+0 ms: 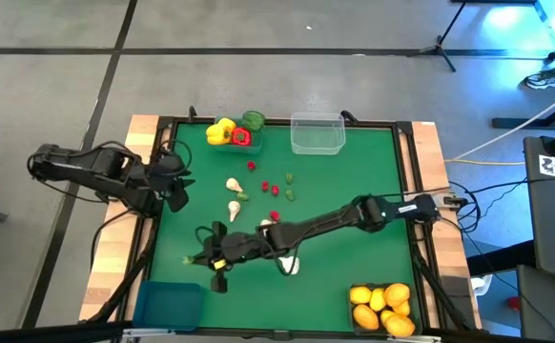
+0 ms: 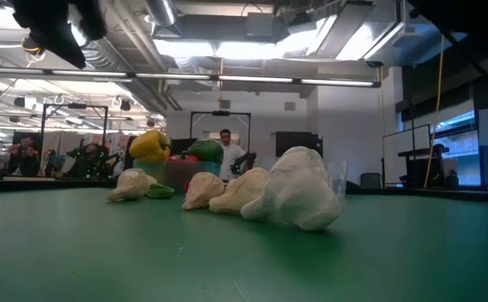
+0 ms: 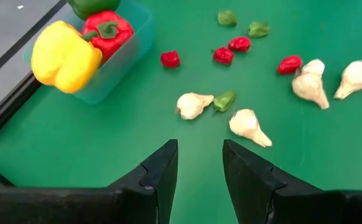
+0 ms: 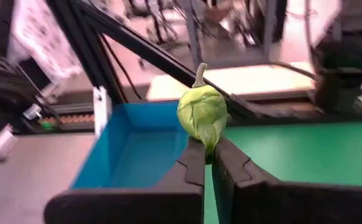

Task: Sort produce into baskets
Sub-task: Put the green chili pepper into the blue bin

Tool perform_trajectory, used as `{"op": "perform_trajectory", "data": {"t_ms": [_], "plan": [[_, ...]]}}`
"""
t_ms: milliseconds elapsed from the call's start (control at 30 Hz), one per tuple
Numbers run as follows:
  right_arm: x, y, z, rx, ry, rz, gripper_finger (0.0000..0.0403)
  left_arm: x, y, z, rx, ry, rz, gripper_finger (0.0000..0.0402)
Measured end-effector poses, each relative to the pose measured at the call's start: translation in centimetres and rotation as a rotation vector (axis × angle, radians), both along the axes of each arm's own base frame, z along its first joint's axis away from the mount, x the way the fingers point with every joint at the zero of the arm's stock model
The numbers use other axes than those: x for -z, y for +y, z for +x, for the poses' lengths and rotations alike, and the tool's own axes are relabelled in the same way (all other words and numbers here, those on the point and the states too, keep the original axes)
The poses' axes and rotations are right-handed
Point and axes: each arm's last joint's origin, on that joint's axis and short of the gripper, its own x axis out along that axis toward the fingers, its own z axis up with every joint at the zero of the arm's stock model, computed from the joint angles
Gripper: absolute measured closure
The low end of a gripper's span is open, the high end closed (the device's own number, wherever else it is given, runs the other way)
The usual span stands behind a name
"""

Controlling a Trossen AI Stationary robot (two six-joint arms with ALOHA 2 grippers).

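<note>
Pinched between the fingers of my right pincer (image 4: 208, 152) is a small green pepper (image 4: 202, 116), creased and dull, stem up, its tip wedged in the narrow gap. That arm stretches long and low across the green desk (image 1: 354, 181) toward the near left corner, where the blue bin (image 4: 137, 149), opaque and hard-walled, sits just beyond the pepper.

My left pincer (image 3: 199, 171) hovers at the desk's left edge, fingers spread, holding nothing, pointed at the scattered pieces. Ahead of it lie white garlic bulbs (image 3: 246, 124), lumpy and papery, with tiny red pieces (image 3: 170, 59) and green pieces (image 3: 225, 99) among them. At the far edge, the teal bin (image 3: 131, 43) holds a yellow pepper (image 3: 66, 56), a red pepper (image 3: 109, 31) and a green one, all shiny. A clear bin (image 1: 317, 133) stands beside it. Orange citrus (image 1: 382, 307) fills the bin at the near right corner.
</note>
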Motion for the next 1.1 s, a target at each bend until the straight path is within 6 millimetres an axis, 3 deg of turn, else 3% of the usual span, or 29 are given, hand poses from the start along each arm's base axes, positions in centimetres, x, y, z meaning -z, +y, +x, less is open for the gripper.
{"op": "perform_trajectory", "data": {"t_ms": [67, 400, 833, 967, 1100], "plan": [[0.9, 0.7, 0.2, -0.019, -0.079, 0.054, 0.0403, -0.2, 0.1, -0.4, 0.0, -0.019, -0.004, 0.0277], [5.4, 3.2, 0.6, -0.162, -0.026, 0.126, 0.0403, -0.5, 0.2, -1.3, -0.042, -0.085, -0.051, 0.0277], [5.9, 3.7, 1.0, -0.144, -0.144, 0.149, 0.0403, -0.4, 0.0, -1.2, -0.017, -0.079, -0.104, 0.0277], [6.4, 3.6, 1.0, -0.125, -0.105, 0.188, 0.0403, -0.3, -0.7, -1.1, 0.145, -0.036, -0.251, 0.0284], [5.6, 3.6, 0.9, -0.109, -0.124, 0.189, 0.0403, -0.2, -2.0, -1.2, 0.295, 0.021, -0.414, 0.032]]}}
